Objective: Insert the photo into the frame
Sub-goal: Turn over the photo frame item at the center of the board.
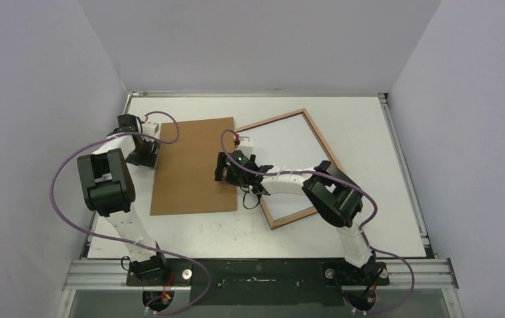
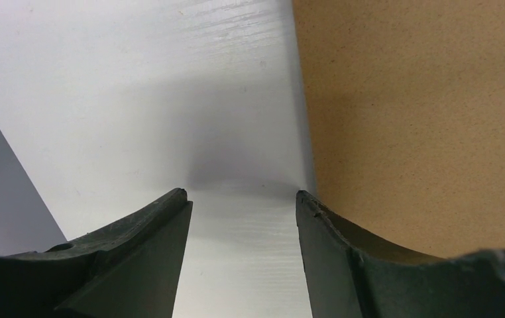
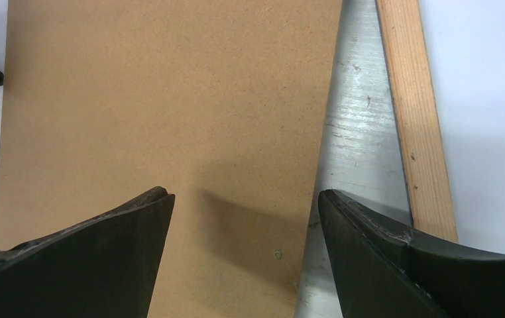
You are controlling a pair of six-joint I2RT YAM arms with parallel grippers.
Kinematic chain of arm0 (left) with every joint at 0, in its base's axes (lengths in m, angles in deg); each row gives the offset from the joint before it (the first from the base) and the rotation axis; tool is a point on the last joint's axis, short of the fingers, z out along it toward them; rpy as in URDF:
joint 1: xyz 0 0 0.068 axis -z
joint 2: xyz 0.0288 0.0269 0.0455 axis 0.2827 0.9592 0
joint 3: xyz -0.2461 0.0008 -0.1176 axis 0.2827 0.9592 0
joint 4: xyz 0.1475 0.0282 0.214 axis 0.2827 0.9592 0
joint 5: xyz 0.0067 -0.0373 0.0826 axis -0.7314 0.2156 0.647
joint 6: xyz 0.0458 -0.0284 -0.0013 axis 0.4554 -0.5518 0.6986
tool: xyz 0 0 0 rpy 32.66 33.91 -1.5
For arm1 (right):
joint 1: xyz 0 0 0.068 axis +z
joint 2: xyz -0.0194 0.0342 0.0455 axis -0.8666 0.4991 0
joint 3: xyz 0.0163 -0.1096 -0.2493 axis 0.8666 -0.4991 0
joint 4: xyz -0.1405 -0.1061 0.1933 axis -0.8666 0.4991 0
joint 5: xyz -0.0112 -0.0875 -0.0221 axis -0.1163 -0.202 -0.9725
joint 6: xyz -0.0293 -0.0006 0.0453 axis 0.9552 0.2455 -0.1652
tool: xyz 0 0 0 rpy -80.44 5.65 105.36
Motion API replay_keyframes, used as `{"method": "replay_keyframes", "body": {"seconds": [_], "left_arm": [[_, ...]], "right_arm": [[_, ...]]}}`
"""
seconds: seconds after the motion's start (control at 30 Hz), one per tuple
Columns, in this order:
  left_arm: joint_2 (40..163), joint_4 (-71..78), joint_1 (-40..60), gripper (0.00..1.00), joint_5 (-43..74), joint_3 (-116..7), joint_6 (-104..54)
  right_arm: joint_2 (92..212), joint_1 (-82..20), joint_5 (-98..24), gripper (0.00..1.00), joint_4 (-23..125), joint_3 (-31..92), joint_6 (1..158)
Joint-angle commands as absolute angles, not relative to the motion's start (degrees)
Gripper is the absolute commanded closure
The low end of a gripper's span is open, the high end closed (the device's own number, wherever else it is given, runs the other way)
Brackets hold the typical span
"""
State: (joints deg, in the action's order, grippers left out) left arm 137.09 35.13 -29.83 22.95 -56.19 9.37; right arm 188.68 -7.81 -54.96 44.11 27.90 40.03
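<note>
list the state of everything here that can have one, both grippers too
left gripper: open, empty, straddling the photo's left edge
right gripper: open, empty, over the photo's right edge
photo: lying flat on the table, not held
frame: lying flat, wood side up, right of the photo, not held
</note>
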Motion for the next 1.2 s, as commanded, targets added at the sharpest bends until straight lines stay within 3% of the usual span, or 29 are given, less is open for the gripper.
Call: {"method": "replay_keyframes", "body": {"seconds": [0.0,0.4,0.6,0.77,0.87,0.93,1.0,1.17], "left_arm": [[139.5,36.1,-29.2,0.42,20.5,-54.9,8.4],[140.6,38.6,-29.2,0.51,17.2,-56.2,8.5],[141.0,39.8,-29.2,0.59,15.2,-56.6,8.2],[140.0,41.0,-29.2,0.62,13.5,-56.8,8.5],[139.8,42.2,-29.3,0.62,12.3,-57.2,8.5],[139.6,42.9,-29.3,0.63,11.4,-57.5,8.5],[139.2,43.3,-29.3,0.63,10.6,-57.5,8.3],[138.7,43.9,-29.3,0.63,9.7,-57.4,7.9]], "right_arm": [[189.9,-7.1,-54.8,0.17,42.5,29.4,37.9],[185.5,-10.1,-42.2,0.17,31.5,26.1,28.1],[184.9,-10.7,-37.2,0.25,19.6,23.8,21.6],[184.2,-10.7,-35.1,0.42,13.4,23.1,20.4],[183.4,-11.1,-34.6,0.66,11.5,22.5,20.3],[183.3,-11.4,-34.1,0.75,10.3,22.4,19.8],[183.7,-11.6,-33.1,0.75,8.6,22.3,19.3],[184.9,-11.4,-29.8,0.65,5.4,24.2,19.6]]}}
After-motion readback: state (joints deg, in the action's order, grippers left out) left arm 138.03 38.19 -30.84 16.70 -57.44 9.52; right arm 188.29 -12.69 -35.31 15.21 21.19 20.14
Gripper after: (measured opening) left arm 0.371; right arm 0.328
